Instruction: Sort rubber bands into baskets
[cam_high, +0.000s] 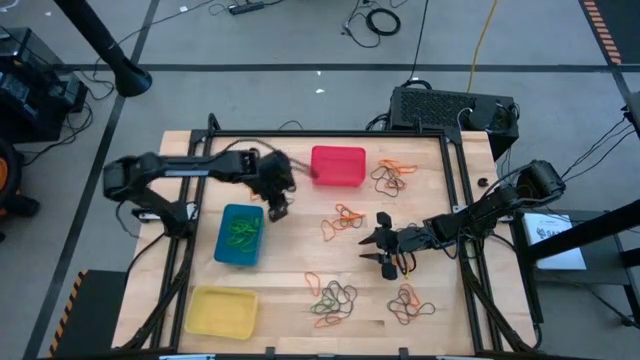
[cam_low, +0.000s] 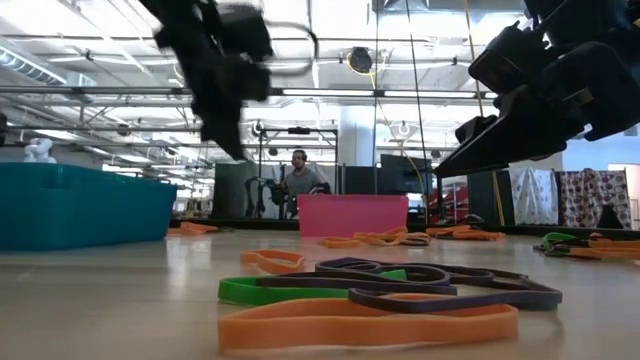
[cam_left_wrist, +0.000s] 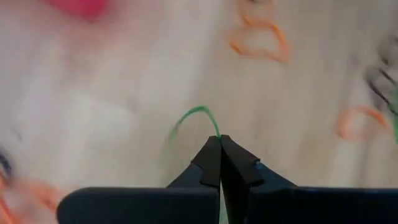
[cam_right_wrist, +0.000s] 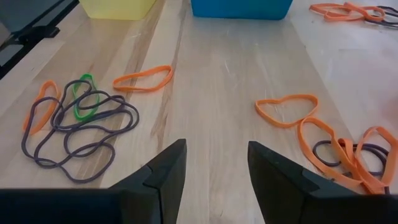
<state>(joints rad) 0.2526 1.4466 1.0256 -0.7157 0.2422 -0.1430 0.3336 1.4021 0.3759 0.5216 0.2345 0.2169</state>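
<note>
Near the table's left-centre, just beside the blue basket (cam_high: 239, 235): left gripper (cam_high: 279, 207) pinched fully together on a green rubber band (cam_left_wrist: 194, 118), lifted clear of the wood. Toward the right edge: right gripper (cam_high: 384, 254) hovering, fingers spread, holding nothing. Green bands already in blue; red basket (cam_high: 338, 165) and yellow basket (cam_high: 221, 309) apparently empty. Loose bands (cam_high: 333, 297) scattered mid-table and right; most sorting left.

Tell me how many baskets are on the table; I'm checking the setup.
3: the red basket at the far middle, the blue basket left of centre, and the yellow basket at the near left. None looks hidden.
</note>
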